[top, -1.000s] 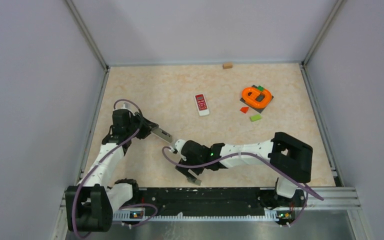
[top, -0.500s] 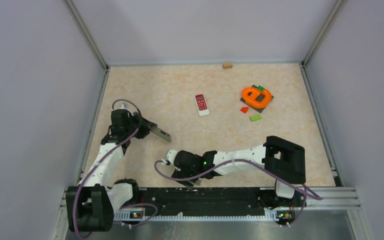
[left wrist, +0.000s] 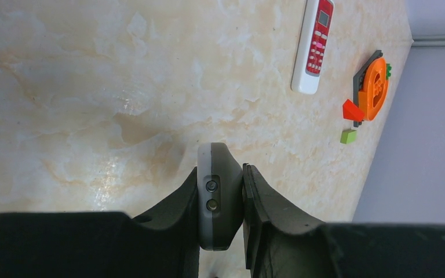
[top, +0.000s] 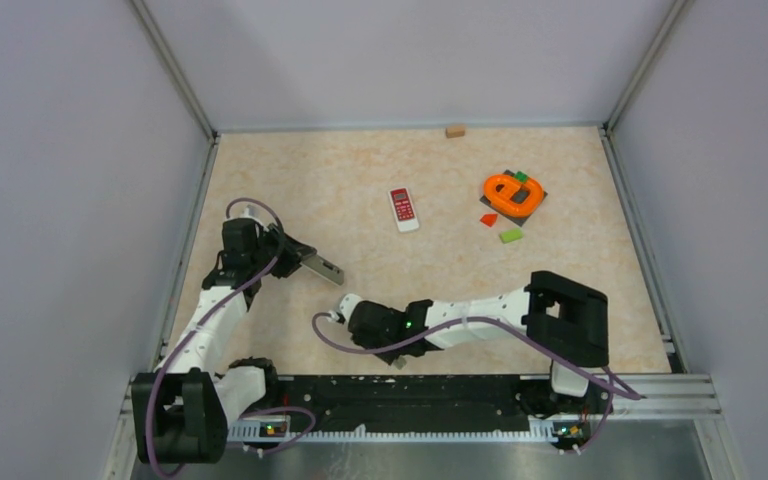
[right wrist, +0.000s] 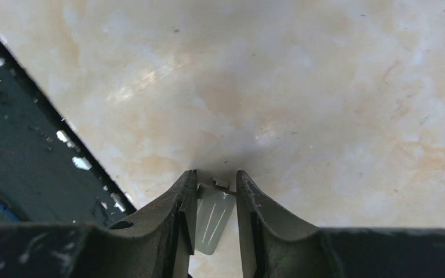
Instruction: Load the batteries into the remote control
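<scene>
A: Your left pincer [left wrist: 220, 171] is pressed together on the grey remote [left wrist: 219, 200], with a finger on each side. The remote's rounded end, with two small round holes in it, pokes out past the tips, clear of the counter [left wrist: 92, 87].

B: Your right pincer [right wrist: 216, 174] is pinching a pale translucent flap [right wrist: 211, 220] with a little clip tab at its front edge. The tips sit low over the counter. I cannot tell whether the flap touches it.

A: The black rail [right wrist: 23, 145] at the near edge runs just beside that pincer.

B: From your left pincer, the red-and-white remote [left wrist: 314, 46] lies well ahead and off to the right. It is flat on the counter, buttons up.

A: Farther out past that remote you have the orange ring [left wrist: 374, 87] on its dark plate. A red wedge [left wrist: 352, 110] and a green block [left wrist: 348, 136] sit near it.

B: Your two pincers are apart. The right one is closer to the arm bases than the left.
</scene>
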